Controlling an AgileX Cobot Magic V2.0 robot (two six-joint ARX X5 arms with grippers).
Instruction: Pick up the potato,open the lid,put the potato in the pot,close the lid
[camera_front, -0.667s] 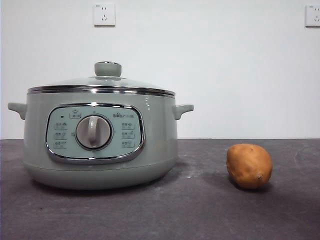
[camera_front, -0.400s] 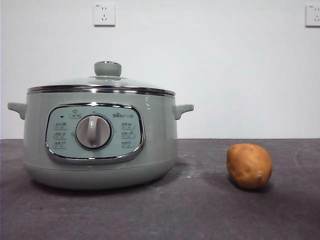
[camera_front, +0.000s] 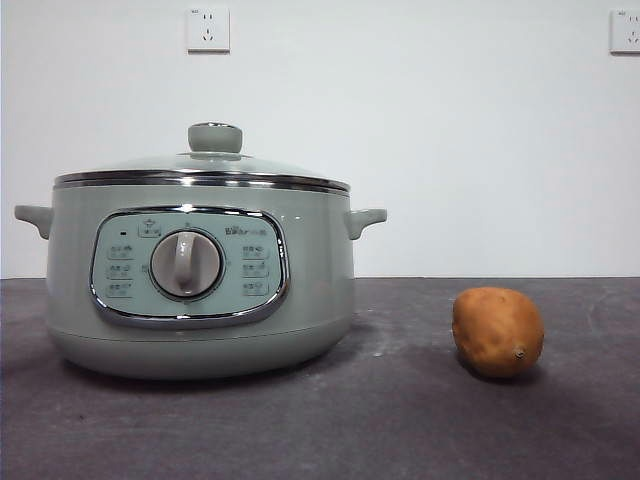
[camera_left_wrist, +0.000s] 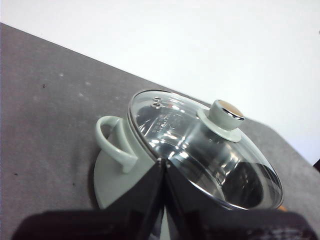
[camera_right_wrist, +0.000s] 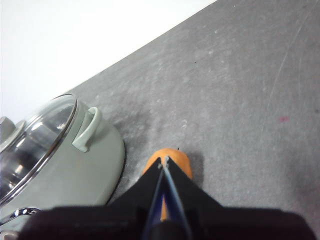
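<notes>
The pale sage-green pot (camera_front: 200, 290) stands on the dark table at the left of the front view, with the glass lid (camera_front: 205, 170) shut on it and its knob (camera_front: 215, 137) on top. The orange-brown potato (camera_front: 498, 331) lies on the table to its right. Neither gripper shows in the front view. My left gripper (camera_left_wrist: 164, 162) is shut and empty, above the table, short of the lid (camera_left_wrist: 200, 145) and its knob (camera_left_wrist: 222, 116). My right gripper (camera_right_wrist: 163, 161) is shut and empty, above the table, short of the potato and the pot (camera_right_wrist: 75, 160).
A white wall with two sockets (camera_front: 208, 29) stands behind the dark grey table (camera_front: 400, 420). The pot's side handles (camera_front: 365, 218) stick out at left and right.
</notes>
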